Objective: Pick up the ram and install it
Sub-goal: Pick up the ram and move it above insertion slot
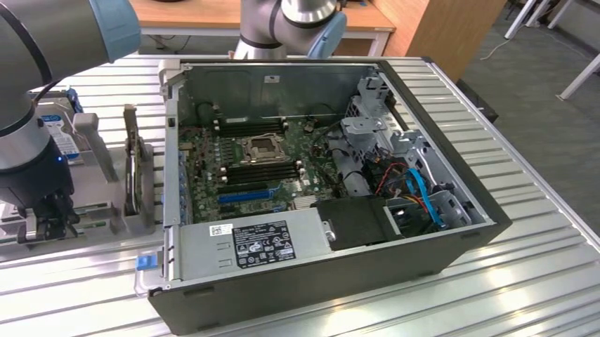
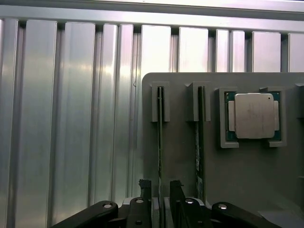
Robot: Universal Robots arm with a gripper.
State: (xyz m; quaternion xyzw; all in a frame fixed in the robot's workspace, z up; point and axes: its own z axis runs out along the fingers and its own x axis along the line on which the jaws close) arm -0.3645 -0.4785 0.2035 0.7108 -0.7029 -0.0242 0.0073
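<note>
Ribbed aluminium table [image 1: 525, 295] carries everything: an open computer case [image 1: 328, 281] near its middle and, towards the edge at the exterior view's left, a grey fixture plate [image 2: 180, 142]. The ram [image 2: 160, 142] stands on edge in the slot that runs along the plate's edge, near one corner. A second stick [image 2: 198, 142] stands in the neighbouring slot, and a processor [image 2: 254, 116] sits in a nest further in.

The gripper [image 2: 160, 187] is down over the plate with its jaws nearly shut. One of its fingers [image 2: 145, 187] stands on each side of the ram, closed in on it and gripping it.

By my reading the task has barely begun – the tool has closed on the ram, but the ram is not yet lifted. In the case, the long black slots [image 1: 263, 168] on the motherboard look unfilled, so both the pick and the install remain undone.
</note>
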